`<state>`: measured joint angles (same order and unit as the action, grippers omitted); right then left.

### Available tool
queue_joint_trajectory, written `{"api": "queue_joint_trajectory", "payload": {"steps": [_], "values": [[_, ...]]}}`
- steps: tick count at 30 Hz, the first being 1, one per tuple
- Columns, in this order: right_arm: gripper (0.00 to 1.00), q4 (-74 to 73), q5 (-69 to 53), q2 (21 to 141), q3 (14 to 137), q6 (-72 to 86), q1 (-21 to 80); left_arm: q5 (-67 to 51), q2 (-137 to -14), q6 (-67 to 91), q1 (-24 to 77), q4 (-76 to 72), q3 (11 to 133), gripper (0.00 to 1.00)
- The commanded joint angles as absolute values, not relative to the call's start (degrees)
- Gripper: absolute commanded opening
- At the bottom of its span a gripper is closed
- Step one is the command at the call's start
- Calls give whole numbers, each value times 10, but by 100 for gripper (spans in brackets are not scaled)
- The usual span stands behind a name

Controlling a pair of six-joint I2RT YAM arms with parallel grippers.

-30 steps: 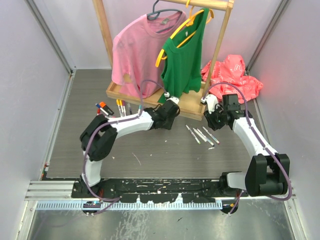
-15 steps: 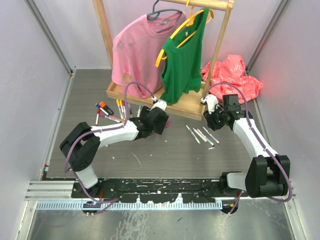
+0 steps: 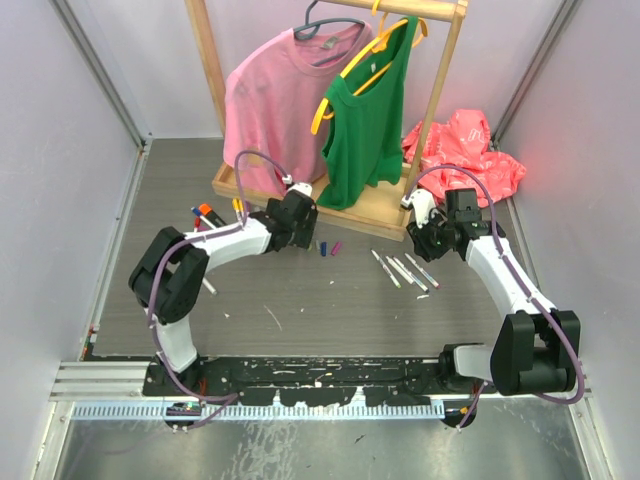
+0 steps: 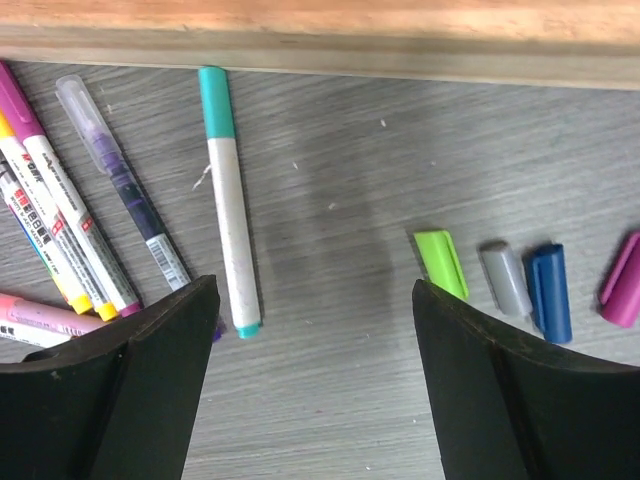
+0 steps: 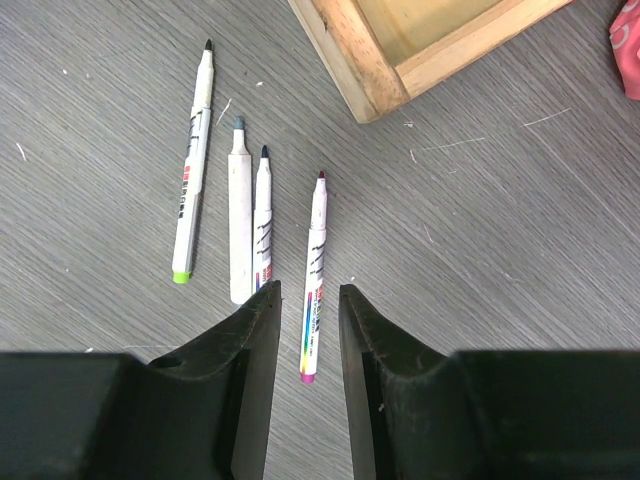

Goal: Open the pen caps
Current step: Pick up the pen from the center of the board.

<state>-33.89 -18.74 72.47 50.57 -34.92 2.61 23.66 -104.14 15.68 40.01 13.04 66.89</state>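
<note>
Four loose pen caps (image 3: 322, 246) lie in a short row on the grey table (image 4: 340, 170), just in front of the wooden rack base (image 4: 320, 30). In the top view they are at 3 o'clock of the left arm's wrist.

In the left wrist view the row runs from the green cap (image 4: 441, 262) through the grey cap (image 4: 506, 280) and the blue cap (image 4: 549, 292) to the magenta cap (image 4: 625, 280). They lie close side by side. The green and grey caps have their long axes running about 11 to 5, and the blue one runs almost 12 to 6. The magenta one leans 1 to 7 and is cut by the frame edge. I cannot tell which end of each is the open one.

The left gripper (image 4: 312, 330) has its fingers spread wide with nothing between them. The caps lie at 3 o'clock of the gap.

At 9 o'clock of that gap lies a white marker (image 4: 233, 230), its axis near 12 to 6. Its teal cap (image 4: 215, 100) is on and points at the rack. More capped markers (image 4: 60, 230) lie further toward 9 o'clock, slanting 11 to 5.

The right gripper (image 5: 307, 300) has its fingers a narrow slit apart and grips nothing. Below it four uncapped markers (image 5: 239, 210) lie nearly parallel, bare tips toward 12 o'clock in the right wrist view. At 1 o'clock of them is a corner of the wooden tray (image 5: 370, 70).
</note>
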Motion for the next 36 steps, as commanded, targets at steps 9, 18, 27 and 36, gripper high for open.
{"api": "queue_joint_trajectory", "payload": {"steps": [9, 18, 27, 36], "values": [[36, -329, -201, 711, 506, -359, 25, 163, -1092, 180, 326, 187, 748, 71], [36, -332, -203, 714, 506, -362, 24, 127, -1114, 182, 301, 198, 760, 54], [36, -332, -206, 715, 506, -363, 25, 112, -1125, 187, 297, 202, 762, 39], [36, -335, -210, 711, 507, -364, 25, 93, -1126, 198, 290, 197, 749, 23]]}}
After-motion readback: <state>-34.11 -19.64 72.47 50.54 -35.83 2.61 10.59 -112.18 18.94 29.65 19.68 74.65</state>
